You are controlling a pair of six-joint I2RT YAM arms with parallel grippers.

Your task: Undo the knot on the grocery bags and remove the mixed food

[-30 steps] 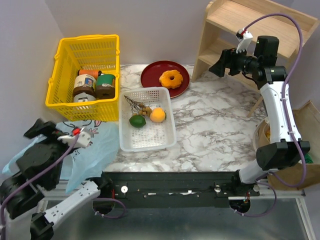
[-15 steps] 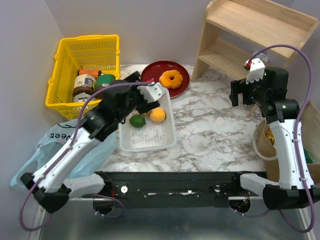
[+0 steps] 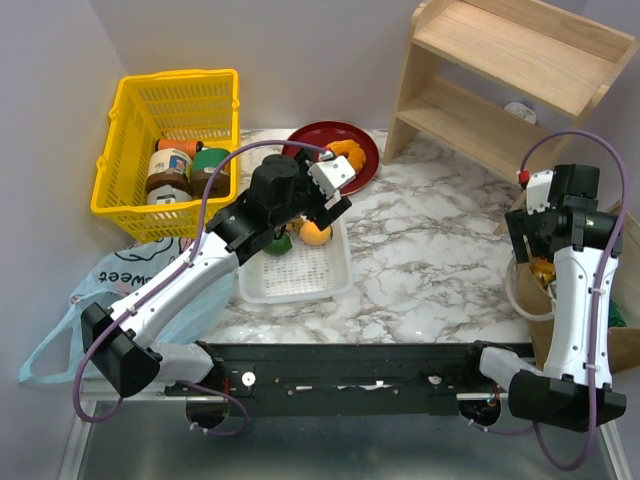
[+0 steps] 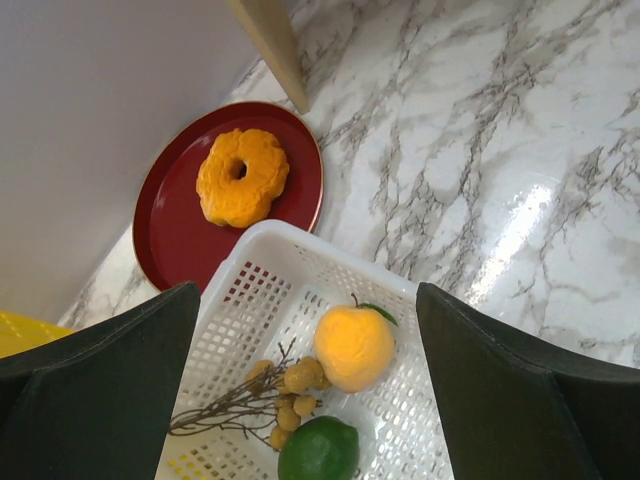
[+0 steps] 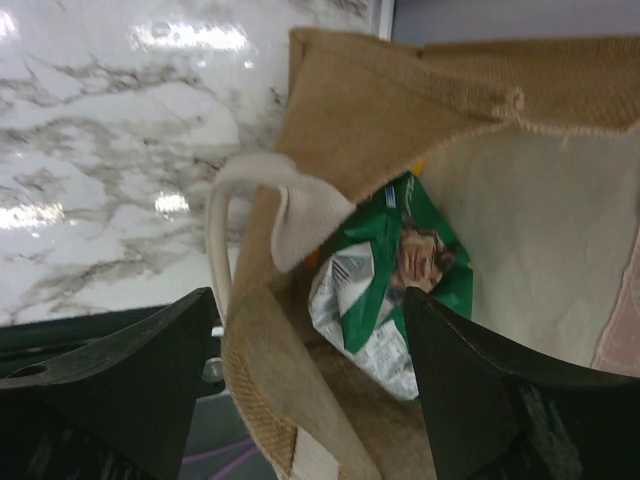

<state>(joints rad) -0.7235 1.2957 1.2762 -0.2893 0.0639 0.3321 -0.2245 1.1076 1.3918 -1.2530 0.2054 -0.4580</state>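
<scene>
Left arm was reached out over the white tray [image 4: 300,240]. Left fingers [image 4: 100,400] were spread wide with nothing between them, hovering above the tray and touching nothing.
In the tray: orange [image 4: 350,345], lime [image 4: 318,450] just beside it, and a bunch of small brown fruits [image 4: 290,385] on a twig next to both.
Orange-glazed doughnut [image 4: 242,176] sat on the red plate [image 4: 170,240], which touched the tray's far corner on the marble surface [image 4: 480,150].
Light-blue plastic bag [image 3: 115,268] lay slumped at the left near edge of the surface, partly under the left arm. Couldn't tell whether its handles were knotted.

Right arm pointed down at the brown bag [image 5: 380,110] at the right edge. Right fingers [image 5: 110,380] were also wide apart and empty, poised over the bag's open mouth without contact.
Green crisp bag [image 5: 400,260] was inside the brown bag, crumpled, partly tucked under the white rope handle [image 5: 216,260], which flopped over the bag's rim. In the top view something yellow-orange [image 3: 543,270] showed in the bag's mouth; too small to identify.

Yellow basket [image 3: 170,100] at the far left held the jars [image 3: 175,165]. Wooden shelf [image 3: 510,70] stood at the far right.
</scene>
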